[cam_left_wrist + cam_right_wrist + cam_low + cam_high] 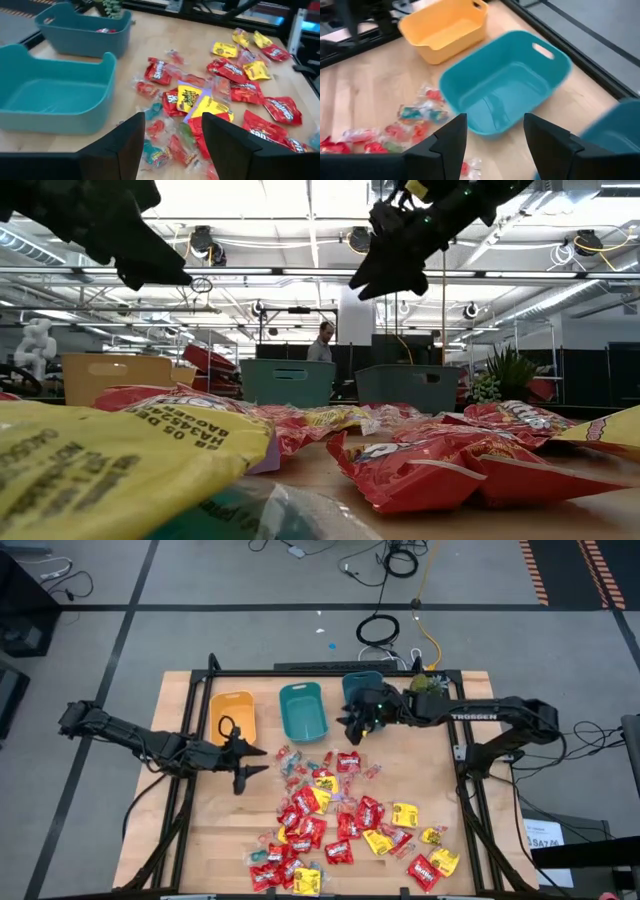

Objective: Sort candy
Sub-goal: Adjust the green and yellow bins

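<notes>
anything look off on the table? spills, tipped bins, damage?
Nothing stands out. The candy lies in a loose pile, unsorted. The yellow bin and two teal bins stand upright in a row; no visible damage.

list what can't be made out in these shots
- Contents of the far teal bin: high view, the right claw and its arm cover it.
- Yellow bin interior: low view, its wall hides it.
- Small clear-wrapped candy: right wrist view, blurred, flavours unreadable.
- Person behind the table: low view, too small for detail.
- Left claw: open, empty.
</notes>
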### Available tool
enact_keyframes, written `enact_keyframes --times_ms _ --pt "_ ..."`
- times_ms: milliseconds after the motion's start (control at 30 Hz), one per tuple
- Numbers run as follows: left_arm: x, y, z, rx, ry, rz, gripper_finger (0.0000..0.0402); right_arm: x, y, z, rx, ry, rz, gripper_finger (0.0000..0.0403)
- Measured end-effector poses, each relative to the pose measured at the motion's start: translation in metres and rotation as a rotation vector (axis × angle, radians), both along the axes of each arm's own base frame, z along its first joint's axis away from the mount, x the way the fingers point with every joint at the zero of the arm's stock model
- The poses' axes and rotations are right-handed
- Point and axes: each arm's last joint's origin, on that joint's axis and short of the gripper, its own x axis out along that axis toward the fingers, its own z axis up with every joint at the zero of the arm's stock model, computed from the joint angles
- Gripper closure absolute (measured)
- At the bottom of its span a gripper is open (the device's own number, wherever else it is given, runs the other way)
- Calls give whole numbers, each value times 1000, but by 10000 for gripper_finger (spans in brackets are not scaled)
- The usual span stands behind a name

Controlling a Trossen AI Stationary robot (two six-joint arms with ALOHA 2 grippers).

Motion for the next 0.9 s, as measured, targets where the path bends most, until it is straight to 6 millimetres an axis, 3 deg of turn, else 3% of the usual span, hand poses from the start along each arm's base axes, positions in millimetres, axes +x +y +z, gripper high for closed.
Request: enact_keyframes --times_ms 200,433,633,900 --pt "-1 11 14 -45 81 96 194 24 6 0 24 58 84 215" --pt "-9 24 30 -106 202 217 194 80 -3 5 -70 236 203 215" --pt "-27 30 23 -246 432 322 194 124 -8 -8 -78 371 361 215" --pt "-36 29 16 -274 570 291 197 151 -4 -33 -115 539 489 215"
